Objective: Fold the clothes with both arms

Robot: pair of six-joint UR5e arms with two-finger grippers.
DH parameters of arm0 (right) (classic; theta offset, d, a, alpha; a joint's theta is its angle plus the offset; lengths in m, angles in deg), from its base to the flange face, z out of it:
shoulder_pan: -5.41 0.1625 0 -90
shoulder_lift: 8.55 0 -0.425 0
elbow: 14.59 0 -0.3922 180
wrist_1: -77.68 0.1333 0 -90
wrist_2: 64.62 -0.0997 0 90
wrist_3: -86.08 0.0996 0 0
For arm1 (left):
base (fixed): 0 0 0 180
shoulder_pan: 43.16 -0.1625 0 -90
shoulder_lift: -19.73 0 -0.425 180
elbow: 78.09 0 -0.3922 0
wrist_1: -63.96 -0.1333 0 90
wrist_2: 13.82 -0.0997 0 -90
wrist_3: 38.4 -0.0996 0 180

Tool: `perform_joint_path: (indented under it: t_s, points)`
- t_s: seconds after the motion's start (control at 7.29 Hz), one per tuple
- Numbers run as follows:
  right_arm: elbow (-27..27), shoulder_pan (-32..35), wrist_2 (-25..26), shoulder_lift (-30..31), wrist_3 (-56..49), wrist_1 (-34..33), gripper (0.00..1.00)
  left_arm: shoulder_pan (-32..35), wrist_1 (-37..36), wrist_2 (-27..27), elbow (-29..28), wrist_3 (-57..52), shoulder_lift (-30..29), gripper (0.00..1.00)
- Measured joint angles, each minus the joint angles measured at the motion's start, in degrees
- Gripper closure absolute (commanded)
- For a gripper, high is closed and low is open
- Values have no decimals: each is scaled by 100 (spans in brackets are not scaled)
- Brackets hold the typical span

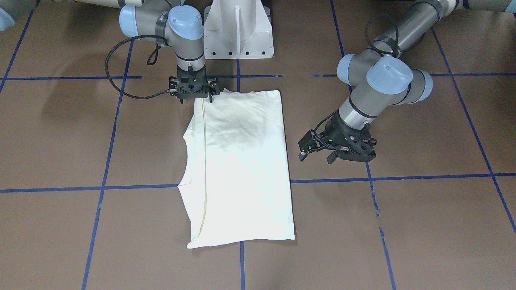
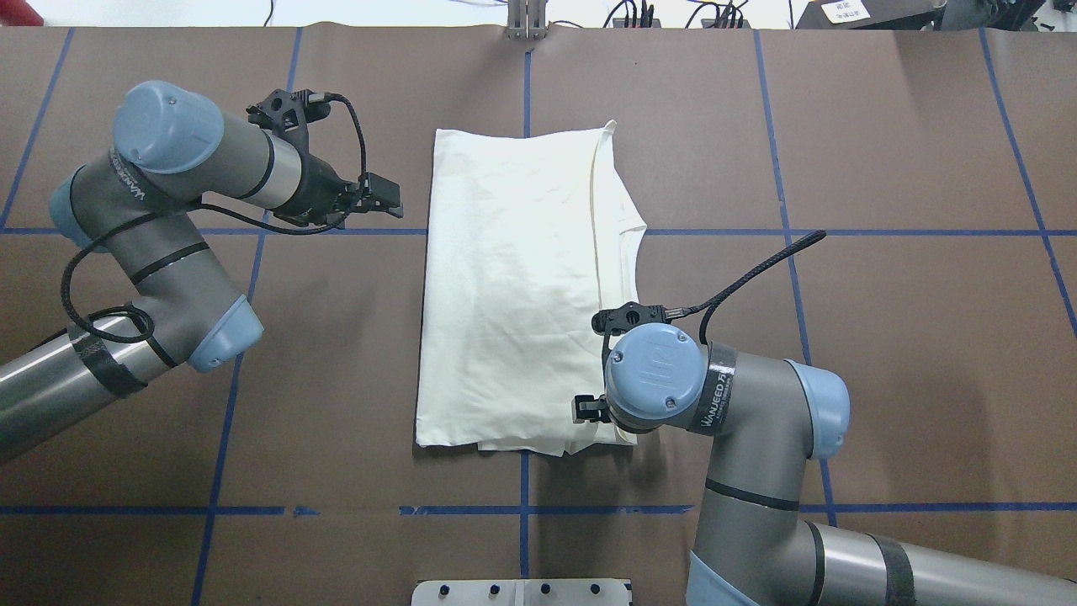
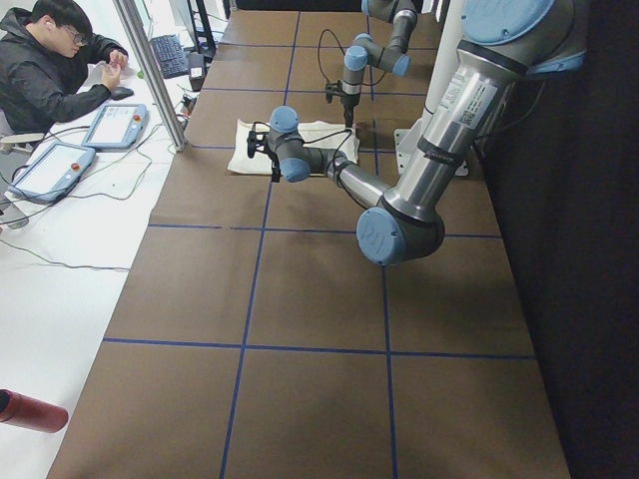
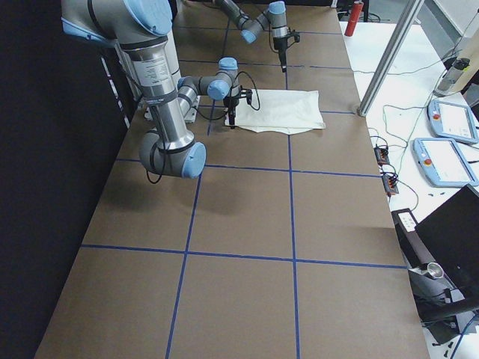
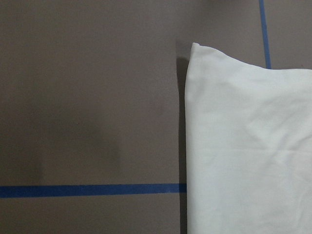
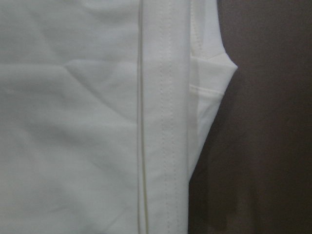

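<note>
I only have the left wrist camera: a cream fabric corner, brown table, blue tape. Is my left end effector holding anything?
Observer: No. The left end effector is open and empty, beside the T-shirt's long edge and not touching it.
Operator: Where is the right one?
Observer: The right end effector points down at the T-shirt's corner on the robot's side. It is open and does not grip the cloth.
Operator: How does the fold look overall?
Observer: The T-shirt lies flat as a long rectangle, plain side up, with no print showing.
</note>
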Motion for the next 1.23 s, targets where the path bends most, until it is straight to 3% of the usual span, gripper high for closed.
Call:
perform_joint_path:
  t_s: [1.23]
  points:
    - [85,133,-58,-34,-338,-542,0,-24,47,-17,-17,29,-8,0]
